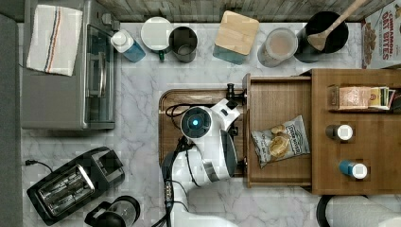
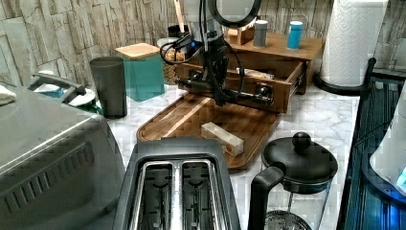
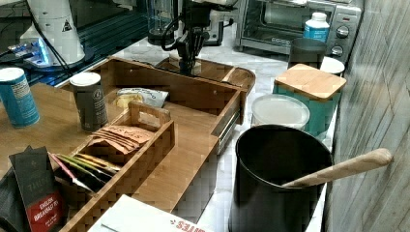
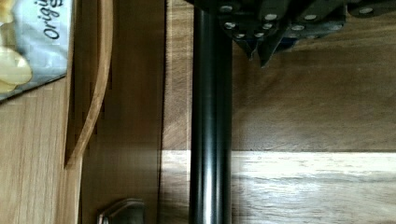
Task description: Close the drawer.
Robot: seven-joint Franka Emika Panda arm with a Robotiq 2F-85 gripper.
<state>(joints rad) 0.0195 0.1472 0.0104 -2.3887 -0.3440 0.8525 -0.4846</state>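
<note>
The drawer (image 1: 276,101) stands pulled out of the wooden cabinet (image 1: 359,156) toward the top view's left. A chip bag (image 1: 280,140) lies inside it. A black handle bar (image 4: 210,140) runs along the drawer's front panel (image 2: 282,93). My gripper (image 4: 259,53) is shut, its fingertips together just beside the bar on the side away from the drawer, with nothing held. In the left view the gripper (image 2: 220,98) hangs straight down in front of the handle (image 2: 249,96), low over the tray. In the right view the gripper (image 3: 186,65) sits just beyond the drawer's (image 3: 193,92) front wall.
A flat wooden tray (image 1: 170,99) lies under my arm (image 1: 203,127), with a pale block (image 2: 221,138) on it. A toaster (image 1: 71,184), a toaster oven (image 1: 66,71) and a French press (image 2: 297,167) stand nearby. Canisters (image 1: 235,35) line the back wall.
</note>
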